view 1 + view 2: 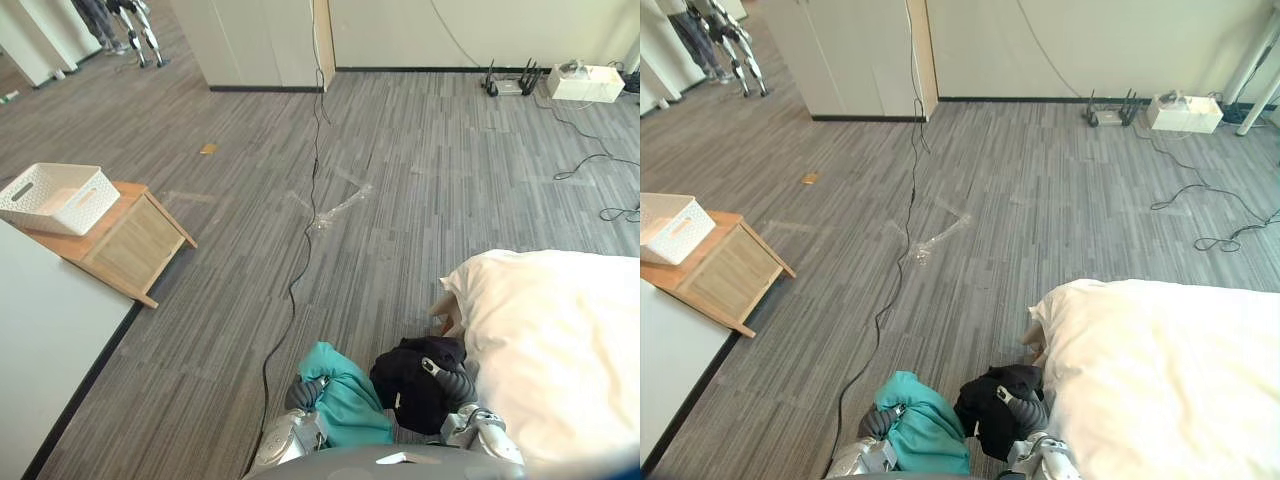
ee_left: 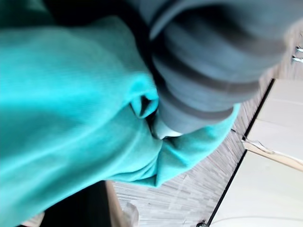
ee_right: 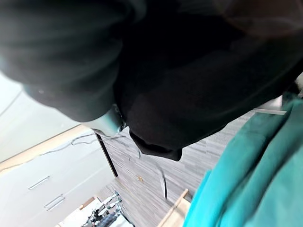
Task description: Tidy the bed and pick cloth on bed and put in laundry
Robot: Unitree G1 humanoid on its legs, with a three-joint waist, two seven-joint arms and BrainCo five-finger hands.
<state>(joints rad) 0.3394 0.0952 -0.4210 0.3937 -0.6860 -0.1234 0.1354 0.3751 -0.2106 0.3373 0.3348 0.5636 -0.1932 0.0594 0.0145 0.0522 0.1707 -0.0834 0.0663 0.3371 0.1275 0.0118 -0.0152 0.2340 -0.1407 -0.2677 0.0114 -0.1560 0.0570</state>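
- The left robot hand (image 2: 208,80) is low in front of the robot, buried in a teal cloth (image 1: 345,395). The cloth wraps over its dark cover, and the fingers are mostly curled, gripping it.
- The right robot hand (image 3: 61,56) is just beside it, on top of a black cloth (image 1: 415,385), with its fingers closed on it.
- The two cloths touch, teal on the robot's left and black on its right, both held up off the grey floor (image 1: 400,160).
- The black cloth is right at the near corner of the bed (image 1: 560,340), which lies to the robot's right under a smooth white cover.
- A white basket (image 1: 55,197) stands well apart on the far left — on a low wooden surface (image 1: 130,245) by a white wall.
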